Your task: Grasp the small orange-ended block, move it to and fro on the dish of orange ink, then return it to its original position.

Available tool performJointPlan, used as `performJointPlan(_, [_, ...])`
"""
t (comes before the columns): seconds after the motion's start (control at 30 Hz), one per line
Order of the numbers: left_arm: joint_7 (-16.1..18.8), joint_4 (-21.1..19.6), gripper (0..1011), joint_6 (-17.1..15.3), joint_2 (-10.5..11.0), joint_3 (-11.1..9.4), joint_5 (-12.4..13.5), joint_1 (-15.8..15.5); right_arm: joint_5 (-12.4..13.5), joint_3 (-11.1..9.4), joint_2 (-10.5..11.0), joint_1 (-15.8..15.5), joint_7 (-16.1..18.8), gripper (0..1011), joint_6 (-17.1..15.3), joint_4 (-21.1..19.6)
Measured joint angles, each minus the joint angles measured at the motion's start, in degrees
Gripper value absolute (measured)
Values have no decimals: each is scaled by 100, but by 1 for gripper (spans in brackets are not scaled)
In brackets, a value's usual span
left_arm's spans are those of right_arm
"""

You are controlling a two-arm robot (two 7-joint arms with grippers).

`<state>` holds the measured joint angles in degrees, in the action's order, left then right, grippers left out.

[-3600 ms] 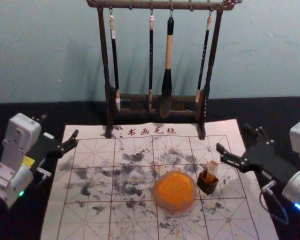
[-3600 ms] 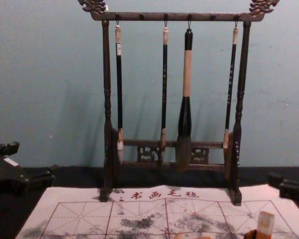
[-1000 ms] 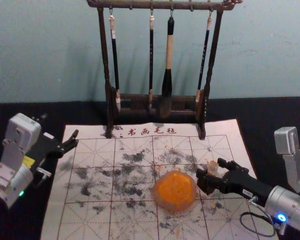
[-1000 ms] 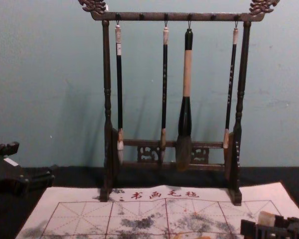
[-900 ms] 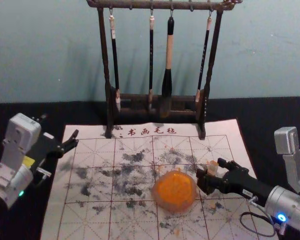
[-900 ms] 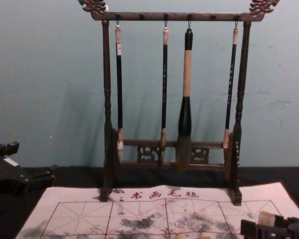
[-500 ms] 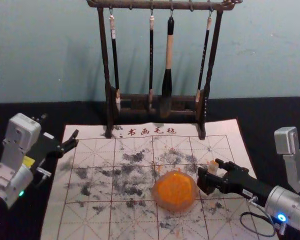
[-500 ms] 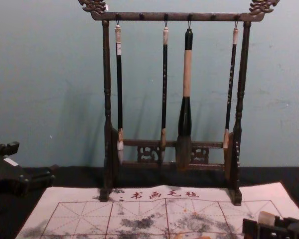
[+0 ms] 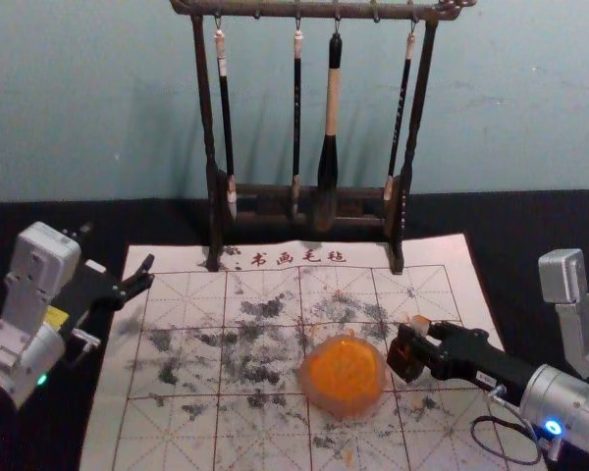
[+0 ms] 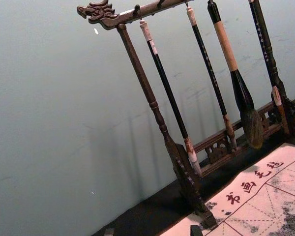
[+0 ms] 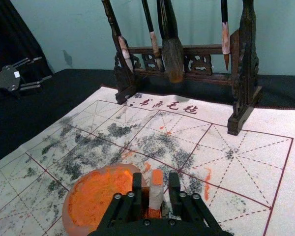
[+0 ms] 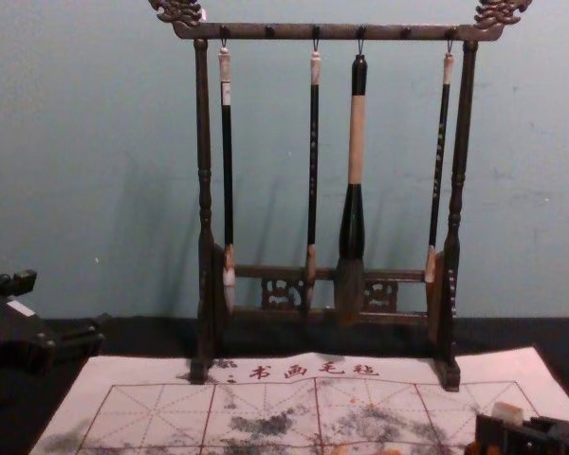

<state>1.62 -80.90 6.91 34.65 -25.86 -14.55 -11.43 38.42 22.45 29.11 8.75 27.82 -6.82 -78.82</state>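
Right gripper (image 11: pixel 155 181) is closing its jaws around the block (image 11: pixel 156 197), box (image 9: pixel 403 363) just below; lift straight, clearing the rim, then cross to the ink dish (image 9: pixel 344 377) beside them. Left gripper (image 9: pixel 118 248), jaws spread, idle at head view's left.

Dish (image 9: pixel 344 375) lay on mat (image 9: pixel 167 432), holder (image 9: pixel 402 355) just right of it; brushes (image 9: pixel 332 108) hung from rack (image 9: pixel 208 118) behind.
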Motion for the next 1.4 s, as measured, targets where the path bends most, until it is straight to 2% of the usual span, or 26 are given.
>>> performJointPlan(0.23, [0,0,1001,0,0,0,0,0,0,0,0,0,0,99,0,0])
performJointPlan(0.3, [0,0,1001,0,0,0,0,0,0,0,0,0,0,87,-1,0])
performJointPlan(1.4, [0,0,1001,0,0,0,0,0,0,8,9,4,4,86,-1,-3])
